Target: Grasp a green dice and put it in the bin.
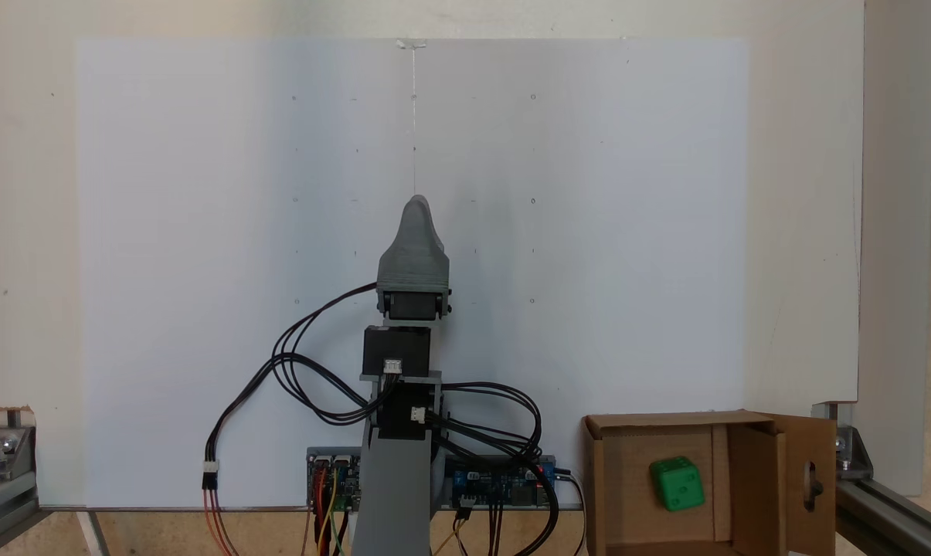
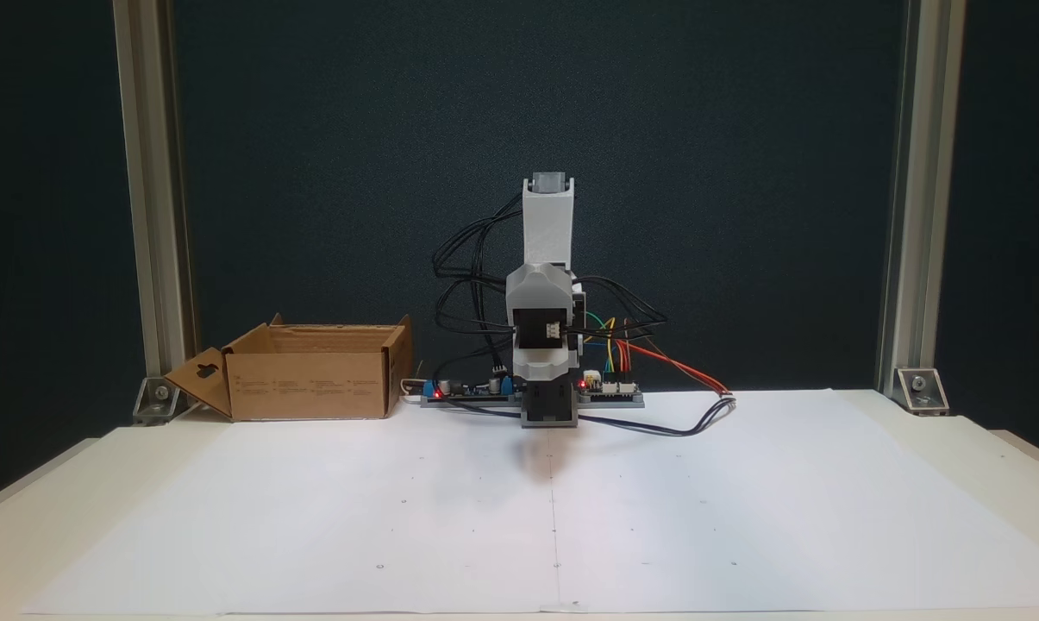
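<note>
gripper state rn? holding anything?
Gripper: part open. Nothing seen in it; green dice lies in the bin.

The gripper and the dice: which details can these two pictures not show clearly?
- Gripper: in a fixed view from above, its jaws lie one behind the other, so open or shut cannot be told from there.
- Green dice: its pips are too small to count.
- Inside of the bin: in a fixed view from the front, its own walls hide it.

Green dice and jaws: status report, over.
Green dice lying inside the bin. Gripper parked over the white sheet, apart from the bin; jaws part open. Nothing in the way.
</note>
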`<action>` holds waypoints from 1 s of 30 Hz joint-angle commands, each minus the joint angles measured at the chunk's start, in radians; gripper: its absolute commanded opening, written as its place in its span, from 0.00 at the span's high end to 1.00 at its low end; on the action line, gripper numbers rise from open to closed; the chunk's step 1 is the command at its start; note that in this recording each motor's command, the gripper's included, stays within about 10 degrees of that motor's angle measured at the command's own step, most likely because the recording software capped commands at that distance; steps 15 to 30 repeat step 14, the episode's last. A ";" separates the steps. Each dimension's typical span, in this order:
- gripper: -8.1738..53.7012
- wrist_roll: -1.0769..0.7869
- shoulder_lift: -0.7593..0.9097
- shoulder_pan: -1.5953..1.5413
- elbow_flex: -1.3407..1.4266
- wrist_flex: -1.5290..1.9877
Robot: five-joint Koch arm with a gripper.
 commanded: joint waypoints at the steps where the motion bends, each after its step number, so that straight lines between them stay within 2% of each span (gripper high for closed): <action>1: 0.14 0.034 0.107 0.000 0.048 -0.069; 30: 0.14 0.035 0.107 -0.011 0.046 -0.075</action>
